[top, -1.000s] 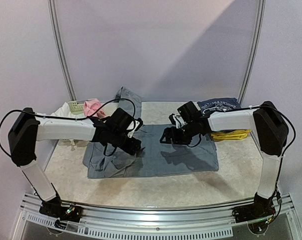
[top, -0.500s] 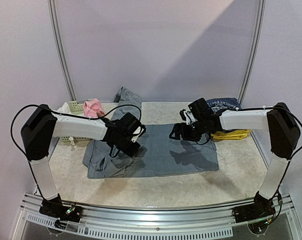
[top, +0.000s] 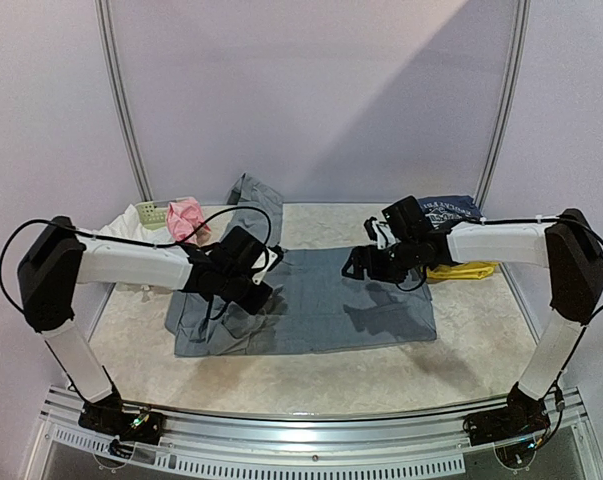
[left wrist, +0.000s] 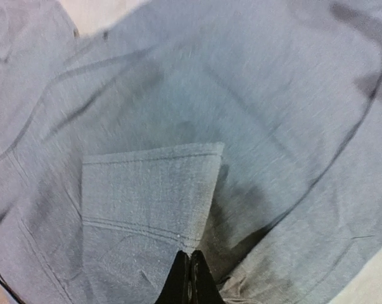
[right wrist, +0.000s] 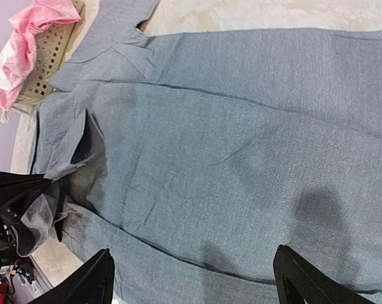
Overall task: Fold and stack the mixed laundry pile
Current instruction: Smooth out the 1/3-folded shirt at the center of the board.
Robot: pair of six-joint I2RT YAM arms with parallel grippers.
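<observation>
Large grey trousers (top: 321, 310) lie spread across the middle of the table. My left gripper (top: 268, 295) is shut on a hem edge of them near their left part. In the left wrist view the black jaws (left wrist: 189, 256) pinch the side edge of a lifted, folded-back flap (left wrist: 146, 190). My right gripper (top: 353, 268) hovers open over the right-middle of the trousers, with its fingertips (right wrist: 102, 275) wide apart above flat grey cloth (right wrist: 229, 139) and nothing between them. A navy printed tee (top: 438, 210) lies at the back right. Pink (top: 186, 215) and white (top: 126, 225) pieces sit at the back left.
A pale-green lattice basket (top: 153, 213) stands at the back left under the pink piece. Something yellow (top: 461, 268) lies under my right arm. A strip of grey cloth (top: 253, 195) runs toward the back wall. Metal posts rise at both back corners.
My left gripper has shut on the trousers' hem and raised a flap. My right gripper has drawn back to the right, still open.
</observation>
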